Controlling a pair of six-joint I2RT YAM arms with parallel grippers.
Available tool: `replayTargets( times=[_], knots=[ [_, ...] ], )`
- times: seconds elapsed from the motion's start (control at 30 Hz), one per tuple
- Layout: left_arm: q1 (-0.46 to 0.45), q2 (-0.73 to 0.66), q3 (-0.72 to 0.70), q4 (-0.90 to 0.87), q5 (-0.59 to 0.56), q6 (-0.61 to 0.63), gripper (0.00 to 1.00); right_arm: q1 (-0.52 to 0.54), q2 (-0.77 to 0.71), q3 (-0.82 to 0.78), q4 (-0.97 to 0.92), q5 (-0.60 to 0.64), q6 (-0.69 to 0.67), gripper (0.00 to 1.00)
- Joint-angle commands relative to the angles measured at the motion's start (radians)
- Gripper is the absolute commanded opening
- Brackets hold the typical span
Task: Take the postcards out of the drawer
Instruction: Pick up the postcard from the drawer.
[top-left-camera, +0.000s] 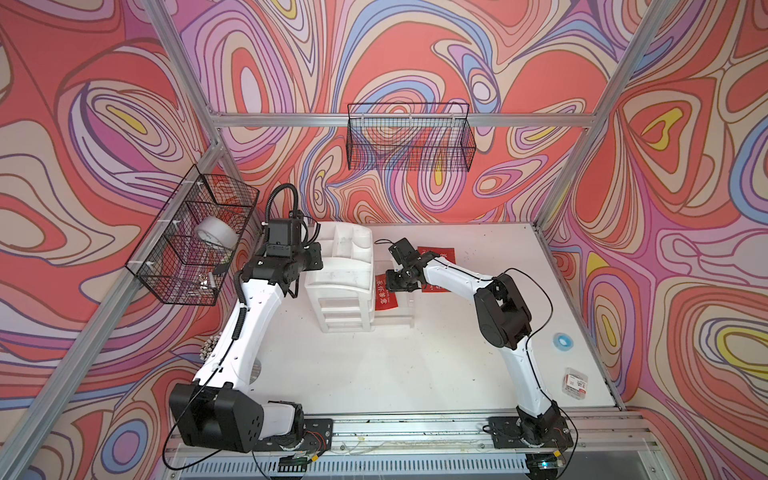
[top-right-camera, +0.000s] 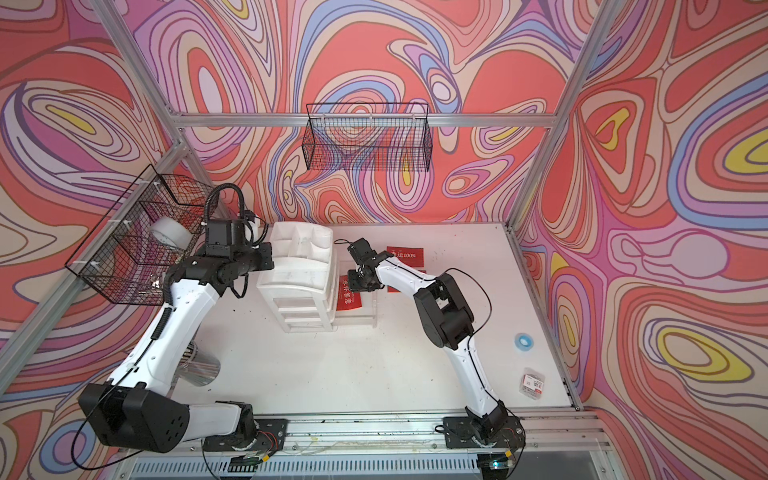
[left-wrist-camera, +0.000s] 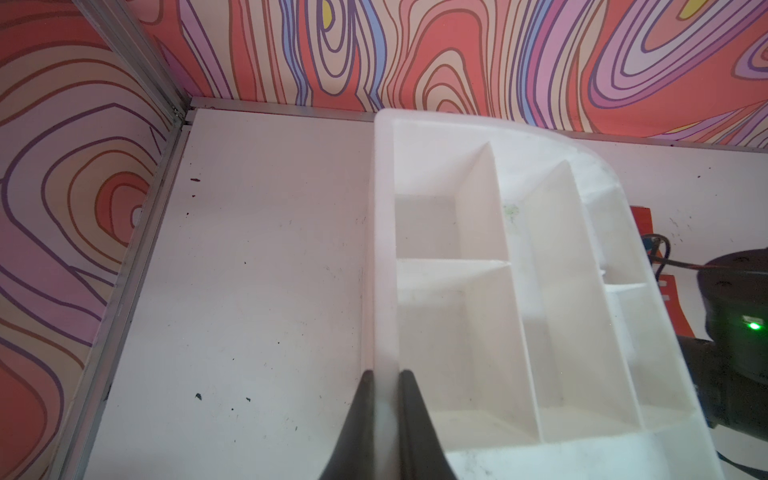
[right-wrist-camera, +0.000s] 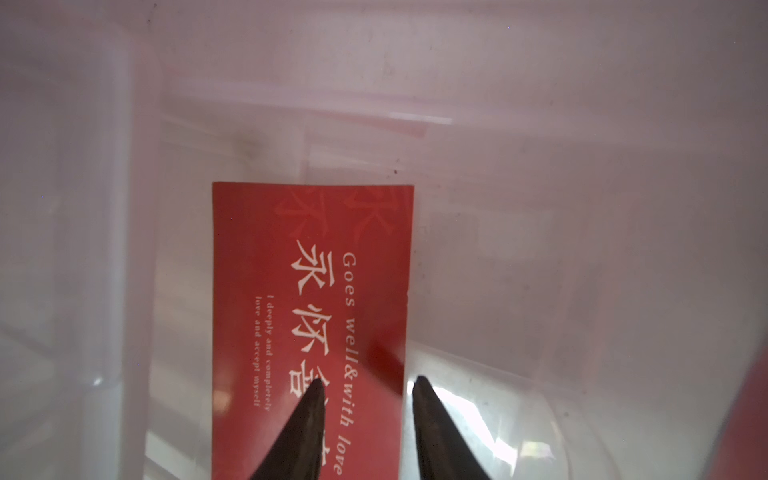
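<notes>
the left gripper (left-wrist-camera: 384, 384) is clenched on the side wall of the white organizer (left-wrist-camera: 498, 291). the clear drawer (top-left-camera: 400, 319) stands pulled out on the side of the right arm, and one red postcard (right-wrist-camera: 311, 291) lies flat in it. the right gripper (right-wrist-camera: 368, 384) hangs low inside the drawer, fingers apart and grasping nothing: one fingertip over the card, the other just beside its long edge. two other postcards (top-right-camera: 405, 253) lie on the table (top-left-camera: 478, 332) beyond the drawer, one partly hidden under the arm.

left arm (top-left-camera: 249, 320): jaws clamped | right arm (top-left-camera: 453, 272): jaws parted, pointing down
</notes>
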Motion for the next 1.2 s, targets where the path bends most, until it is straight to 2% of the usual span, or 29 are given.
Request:
replayTargets(
  times=[0.0,0.3,0.43,0.7,1.17],
  knots=[
    [0.009,0.010,-0.040,-0.079,-0.013,0.004,0.00,0.001,0.033,0.033,-0.009,-0.002,0.010,0.38],
    [0.008,0.008,-0.042,-0.080,-0.010,0.004,0.00,0.001,0.069,0.057,-0.025,-0.013,0.013,0.39],
    [0.007,0.006,-0.042,-0.081,-0.010,0.003,0.00,0.001,0.073,0.044,0.005,-0.078,0.004,0.38],
    [0.007,0.006,-0.041,-0.083,-0.007,0.004,0.00,0.000,0.021,-0.035,0.143,-0.198,0.037,0.36],
    [0.007,0.010,-0.034,-0.077,0.006,0.002,0.00,0.008,-0.078,-0.151,0.283,-0.245,0.109,0.31]
  ],
)
